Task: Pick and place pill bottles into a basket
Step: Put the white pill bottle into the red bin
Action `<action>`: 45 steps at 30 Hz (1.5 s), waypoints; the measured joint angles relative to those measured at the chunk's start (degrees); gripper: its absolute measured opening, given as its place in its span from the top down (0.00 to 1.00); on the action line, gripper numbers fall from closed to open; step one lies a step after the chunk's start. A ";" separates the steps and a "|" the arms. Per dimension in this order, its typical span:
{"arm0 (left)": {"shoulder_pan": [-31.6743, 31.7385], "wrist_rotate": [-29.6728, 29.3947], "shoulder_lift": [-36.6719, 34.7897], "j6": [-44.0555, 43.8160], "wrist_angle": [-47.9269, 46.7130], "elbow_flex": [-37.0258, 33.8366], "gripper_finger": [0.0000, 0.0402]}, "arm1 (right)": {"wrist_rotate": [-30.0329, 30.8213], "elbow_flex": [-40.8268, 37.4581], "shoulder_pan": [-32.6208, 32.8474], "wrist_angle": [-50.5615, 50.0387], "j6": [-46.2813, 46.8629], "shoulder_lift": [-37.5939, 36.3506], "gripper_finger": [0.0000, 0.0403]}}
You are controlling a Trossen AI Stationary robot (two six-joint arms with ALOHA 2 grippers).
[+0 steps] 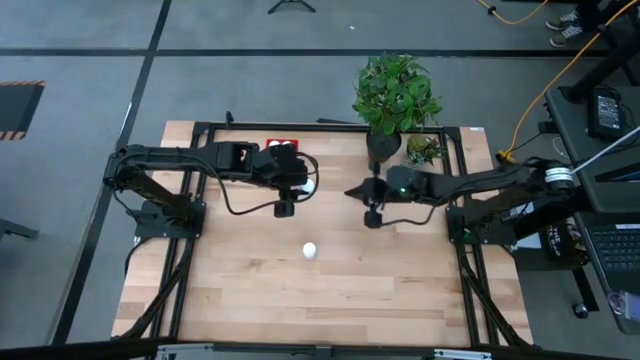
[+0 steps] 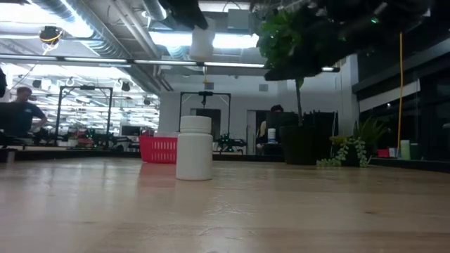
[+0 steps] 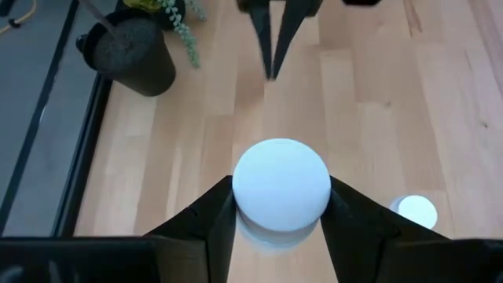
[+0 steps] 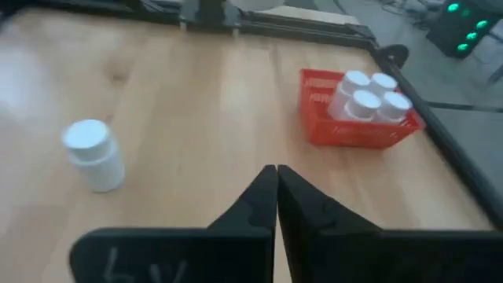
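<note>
Wooden table [image 1: 240, 290]: left gripper [image 3: 280, 228] clamps pill bottle [image 3: 281, 185] aloft near red basket [image 4: 357, 130], which holds four. Keep grip firm, lower upright into free corner. Spare bottle [image 1: 311, 250] mid-table. Right gripper [image 4: 276, 196] pinched closed, idle.

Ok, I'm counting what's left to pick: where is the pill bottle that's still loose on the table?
In the high view the loose pill bottle stands upright alone mid-table, nearer the front edge than both arms, well away from the red basket at the back.
</note>
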 joint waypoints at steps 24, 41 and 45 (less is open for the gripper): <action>2.73 -3.36 -13.14 -8.45 18.56 -26.32 0.62 | -6.67 -13.61 0.00 13.34 2.39 -10.15 0.98; 21.47 5.41 -16.15 -2.65 35.05 -41.40 0.62 | -6.28 -13.59 1.09 13.57 3.29 -10.11 0.98; 23.69 8.94 -15.69 -2.79 36.23 -41.41 0.62 | -6.23 -13.59 1.01 13.94 1.69 -10.11 0.98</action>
